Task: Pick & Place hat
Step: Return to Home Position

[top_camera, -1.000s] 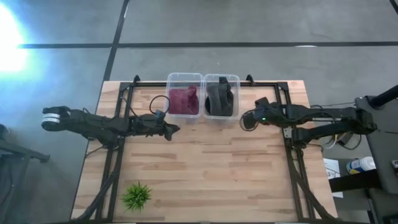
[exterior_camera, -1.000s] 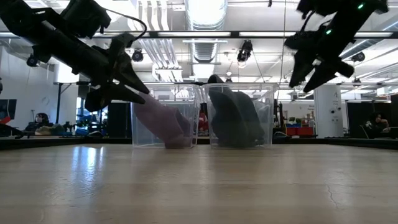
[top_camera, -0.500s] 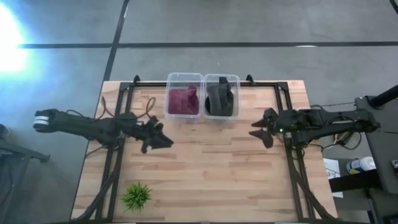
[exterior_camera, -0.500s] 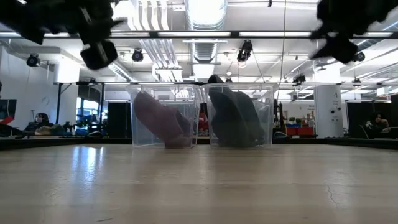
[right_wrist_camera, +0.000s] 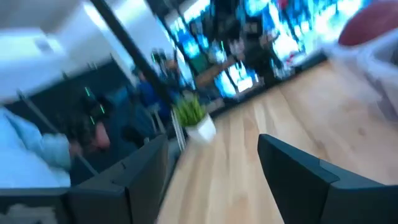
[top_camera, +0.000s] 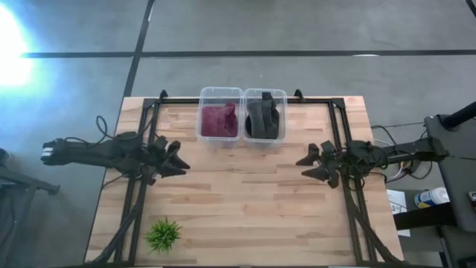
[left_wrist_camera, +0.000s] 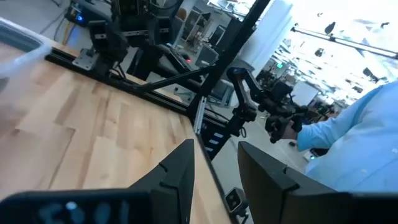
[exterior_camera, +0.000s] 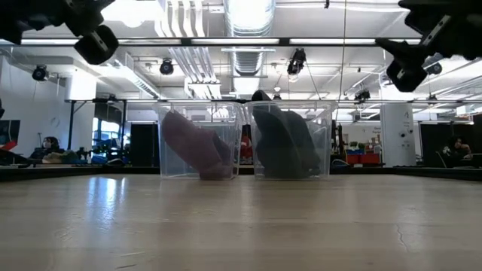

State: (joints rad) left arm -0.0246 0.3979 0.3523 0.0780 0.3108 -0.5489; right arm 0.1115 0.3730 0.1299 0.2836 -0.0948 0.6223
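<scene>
A maroon hat (top_camera: pixel 219 119) lies in the left clear bin (top_camera: pixel 220 94) at the table's far edge. A dark grey hat (top_camera: pixel 263 117) lies in the right clear bin (top_camera: pixel 265 94) beside it. In the low view the maroon hat (exterior_camera: pixel 194 144) and the grey hat (exterior_camera: pixel 286 143) slump onto the bin floors. My left gripper (top_camera: pixel 178 159) is open and empty over the table's left part, well short of the bins. My right gripper (top_camera: pixel 309 165) is open and empty over the right part. Both are raised high above the table in the low view, the left (exterior_camera: pixel 92 44) and the right (exterior_camera: pixel 407 69).
A small green potted plant (top_camera: pixel 163 234) stands at the near left corner; it also shows in the right wrist view (right_wrist_camera: pixel 194 118). Black frame rails (top_camera: pixel 141 186) run along both sides of the table. A person in a light blue shirt (left_wrist_camera: pixel 354 149) stands beyond the near edge.
Both grippers have drawn back from the bins. My left gripper has gone toward the table's left edge, and my right gripper toward the near edge. Both have risen. The hats lie in the bins as before.
</scene>
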